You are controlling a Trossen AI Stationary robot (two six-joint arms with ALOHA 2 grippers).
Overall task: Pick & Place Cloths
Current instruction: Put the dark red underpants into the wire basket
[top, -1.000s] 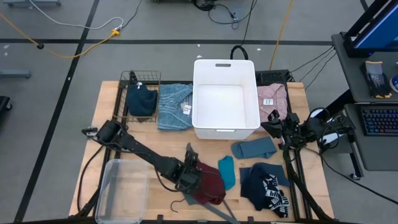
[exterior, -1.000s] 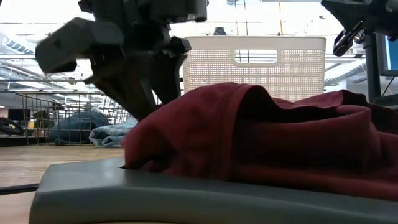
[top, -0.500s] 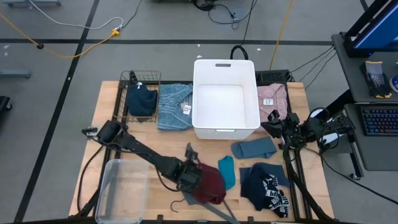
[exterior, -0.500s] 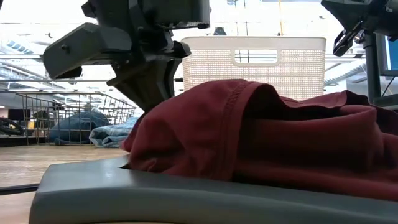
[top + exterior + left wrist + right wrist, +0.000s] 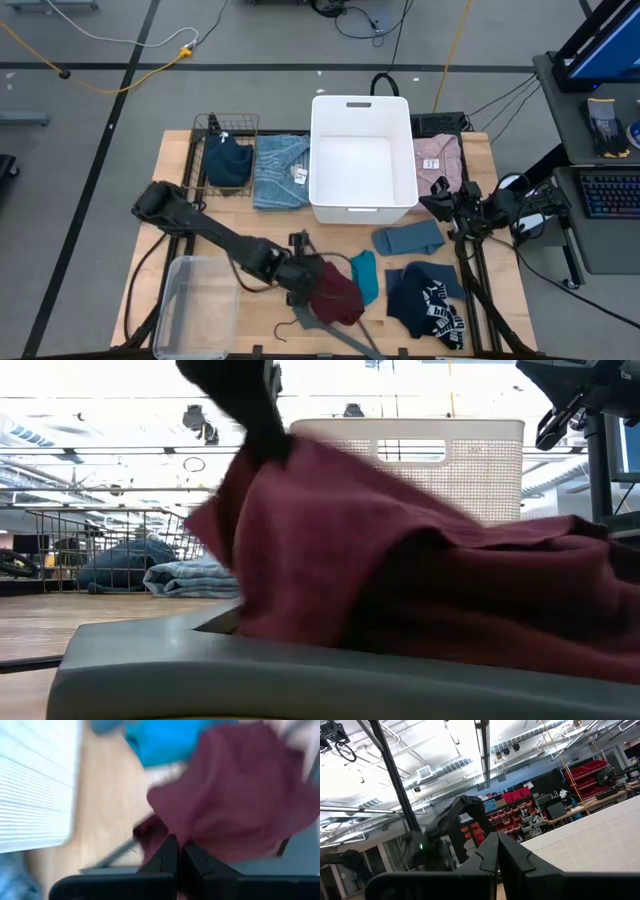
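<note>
A maroon cloth (image 5: 337, 298) lies near the table's front edge, partly on a grey hanger (image 5: 200, 670). My left gripper (image 5: 304, 283) is shut on its left part, which the low view shows pulled up into a peak (image 5: 275, 460). A teal cloth (image 5: 365, 277), a slate-blue one (image 5: 408, 238) and a navy one with white print (image 5: 430, 305) lie flat on the table to its right. My right gripper (image 5: 440, 196) waits folded back at the table's right edge, shut on nothing, as the right wrist view (image 5: 496, 847) shows. My left gripper pinches the maroon cloth's left edge (image 5: 159, 831) between its two shut fingers, coming slanting down from the table's left. That edge is raised under the fingers. The cloth's right part (image 5: 520, 610) still lies on the hanger and the table.
A white basket (image 5: 362, 207) stands at the middle back. Left of it lie a folded light-blue cloth (image 5: 280, 170) and a navy cloth in a wire basket (image 5: 228, 160); a pink cloth (image 5: 438, 153) lies to its right. A clear plastic bin (image 5: 195, 300) sits front left.
My left gripper has shut on the maroon cloth's left edge, rolled and risen. The cloth's left part has been pulled up into a peak, while its right part has stayed on the hanger.
</note>
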